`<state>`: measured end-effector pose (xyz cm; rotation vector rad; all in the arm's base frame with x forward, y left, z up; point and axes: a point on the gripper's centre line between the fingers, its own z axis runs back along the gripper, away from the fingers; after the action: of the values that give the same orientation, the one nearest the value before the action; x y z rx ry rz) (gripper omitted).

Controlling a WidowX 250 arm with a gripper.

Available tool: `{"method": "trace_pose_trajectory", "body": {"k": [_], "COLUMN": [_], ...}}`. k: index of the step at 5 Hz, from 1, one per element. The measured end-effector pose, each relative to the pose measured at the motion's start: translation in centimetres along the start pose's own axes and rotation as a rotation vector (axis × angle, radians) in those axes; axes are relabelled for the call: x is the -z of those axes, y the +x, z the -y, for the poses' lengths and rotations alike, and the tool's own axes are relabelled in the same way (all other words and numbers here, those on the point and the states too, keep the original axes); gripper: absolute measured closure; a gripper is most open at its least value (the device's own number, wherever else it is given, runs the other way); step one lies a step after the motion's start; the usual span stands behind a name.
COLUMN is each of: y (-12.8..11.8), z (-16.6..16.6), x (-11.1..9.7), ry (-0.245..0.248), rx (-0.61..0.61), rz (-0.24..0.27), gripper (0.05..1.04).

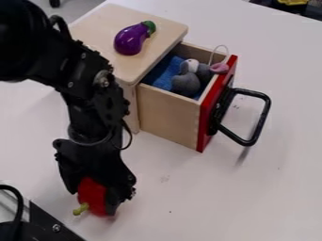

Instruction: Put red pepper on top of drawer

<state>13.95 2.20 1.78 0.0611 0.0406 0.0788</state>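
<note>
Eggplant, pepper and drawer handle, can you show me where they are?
Eggplant [129, 42]: camera view, on its fat purple body.
Pepper [93, 194]: camera view, on its red side.
Drawer handle [261, 116]: camera view, on its black outer bar.

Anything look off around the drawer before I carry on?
I see no spill or damage. At the open drawer, a pink piece with a pale loop sits up at the red front's top edge; it might snag on closing. Otherwise nothing stands out.

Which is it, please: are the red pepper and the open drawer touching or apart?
Apart. The camera view shows a stretch of white table between the red pepper and the open drawer.
</note>
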Motion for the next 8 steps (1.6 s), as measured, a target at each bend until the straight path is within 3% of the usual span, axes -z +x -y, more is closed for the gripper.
{"method": "trace_pose_trajectory", "body": {"k": [1,2,4,6,7,8], "y": [0.5,1.6,5.5,10.6,12.0,13.4], "z": [0.2,0.0,-4.1,-9.0,-10.4,-11.3], "x": [-2.4,-7.3,-17.0,-17.4,-15.9,-12.8], "ry": [-0.016,-0.042,-0.075,-0.073,-0.066,-0.061], "rx": [0.001,0.021,-0.051,-0.122,-0.140,-0.133], "rz": [0.033,0.104,0.198,0.206,0.172,0.088], "gripper": [0.212,0.212,0.212,0.212,0.212,0.212]}}
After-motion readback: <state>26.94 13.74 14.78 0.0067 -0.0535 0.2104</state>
